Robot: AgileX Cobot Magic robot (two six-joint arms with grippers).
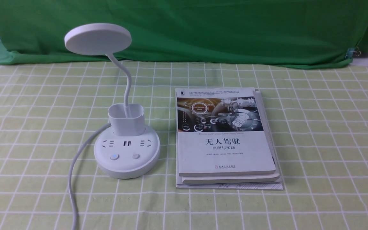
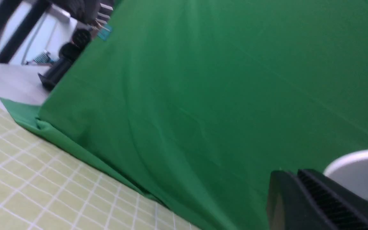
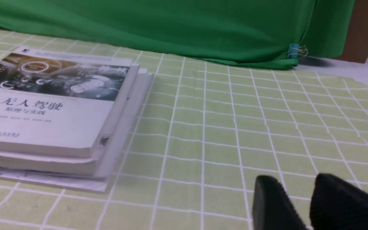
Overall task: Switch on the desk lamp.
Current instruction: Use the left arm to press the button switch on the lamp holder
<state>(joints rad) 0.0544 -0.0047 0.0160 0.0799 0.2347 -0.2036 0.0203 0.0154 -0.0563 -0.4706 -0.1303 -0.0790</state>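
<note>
The white desk lamp stands on the checked tablecloth at centre left. It has a flat disc head [image 1: 97, 39], a thin bent neck [image 1: 127, 83], a cup holder [image 1: 126, 123] and a round base [image 1: 126, 156] with sockets. Two buttons sit at the base's front: the left one [image 1: 114, 157] has a blue dot, the right one [image 1: 135, 156] is plain. The head looks unlit. Neither gripper shows in the front view. My left gripper [image 2: 294, 174] is shut and empty, raised, with the lamp head [image 2: 363, 172] just behind it. My right gripper [image 3: 294, 179] is raised over the cloth, slightly open and empty.
A stack of books [image 1: 225, 137] lies right of the lamp and also shows in the right wrist view [image 3: 53, 108]. The lamp's white cord [image 1: 75, 172] runs from the base to the front edge. A green backdrop [image 1: 203, 28] hangs behind, held by a clip [image 1: 351, 52].
</note>
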